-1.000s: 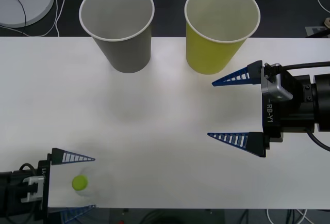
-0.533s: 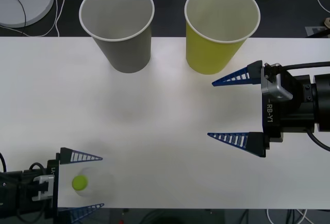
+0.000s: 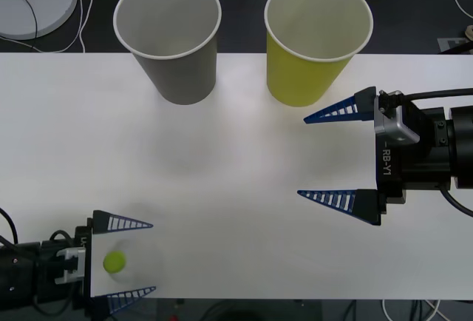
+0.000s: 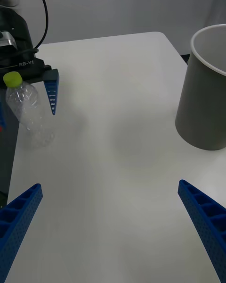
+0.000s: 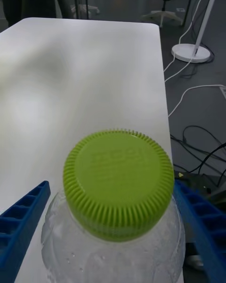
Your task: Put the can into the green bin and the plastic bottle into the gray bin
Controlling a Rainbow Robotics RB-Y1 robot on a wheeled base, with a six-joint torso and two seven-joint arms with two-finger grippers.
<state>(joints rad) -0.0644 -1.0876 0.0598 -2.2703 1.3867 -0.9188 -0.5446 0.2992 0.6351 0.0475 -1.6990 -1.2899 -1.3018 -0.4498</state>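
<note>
At the near left corner of the white surface, the left gripper reaches in from the left edge with its blue fingers spread on either side of the plastic bottle, which stands upright with its lime-green cap facing up. In the left wrist view the cap sits between the two fingers, close to both, but the fingers look parted rather than pressed in, so the bottle appears bracketed and not yet gripped. Farther along the far edge stands the gray bin, upright with nothing visible inside — this is where the bottle belongs, and it lies well apart from the bottle, across the depth of the surface. To its right, also on the far edge, stands the green bin, upright and likewise showing nothing inside as far as can be seen. At the right edge the right gripper hovers near the green bin, its fingers released wide and holding nothing. No can is visible on the surface. Judging from this, only the bottle half of the task seems to be left — the bottle grasp is only being set up, and the lift, carry and drop into the gray bin all remain.
</note>
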